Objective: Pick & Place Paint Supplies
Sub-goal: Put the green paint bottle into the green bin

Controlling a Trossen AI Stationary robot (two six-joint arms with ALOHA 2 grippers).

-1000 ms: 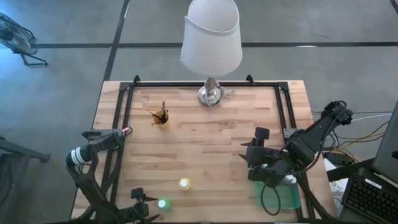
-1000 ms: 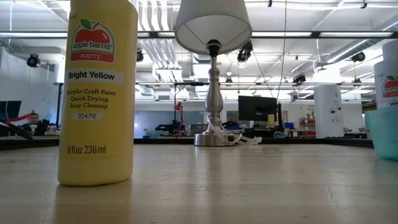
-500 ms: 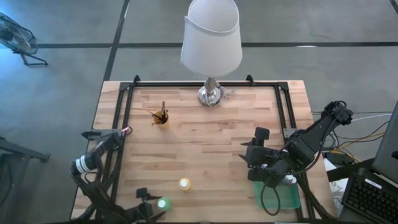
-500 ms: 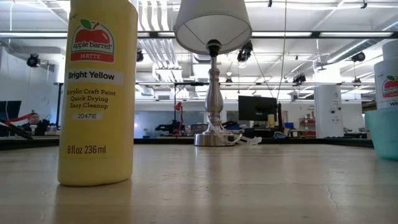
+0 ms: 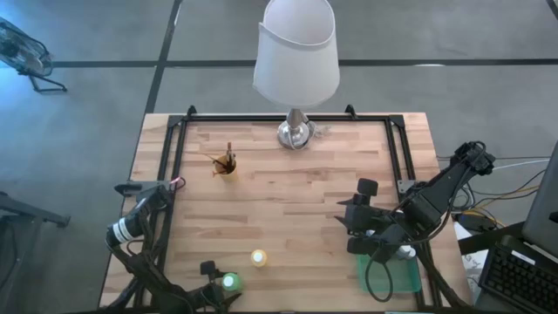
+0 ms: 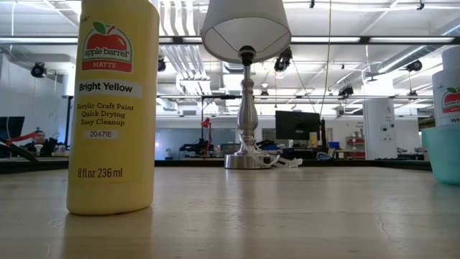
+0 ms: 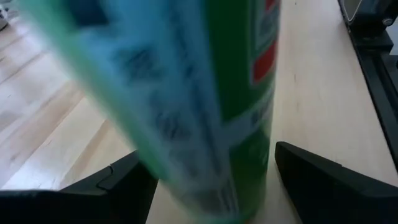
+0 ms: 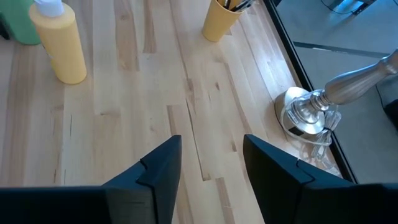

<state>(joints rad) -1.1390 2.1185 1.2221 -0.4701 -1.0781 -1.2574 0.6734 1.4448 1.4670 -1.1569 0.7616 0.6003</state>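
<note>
A green paint bottle (image 5: 229,282) with a white cap stands upright near the table's front edge. My left gripper (image 5: 217,286) is open, low beside it, and the bottle (image 7: 205,93) fills the gap between its fingers. A yellow paint bottle (image 5: 258,257) stands just beyond it; the low view shows this bottle (image 6: 111,108) close up. A yellow cup (image 5: 227,166) holding dark-handled brushes stands at the far left. My right gripper (image 5: 353,205) hangs open, high over the table's right side, with nothing between its fingers (image 8: 155,177). My left gripper comes at the green bottle level, from the table's left, with one finger on each side of its lower body (image 7: 249,162). A strip of table shows between the bottle and one finger (image 7: 323,180). Whether the other finger (image 7: 112,186) touches it, I cannot tell.
A tall lamp with a white shade (image 5: 296,52) stands on its metal base (image 5: 295,133) at the far middle. A flat green tray (image 5: 397,277) lies at the near right under the right arm, and the low view shows a bottle (image 6: 449,97) there. Black rails (image 5: 166,174) edge the table.
My left gripper has sunk and gone along the near edge toward the table's right, closing in on the green bottle. The bottle has shifted slightly to the right and away from the near edge.
</note>
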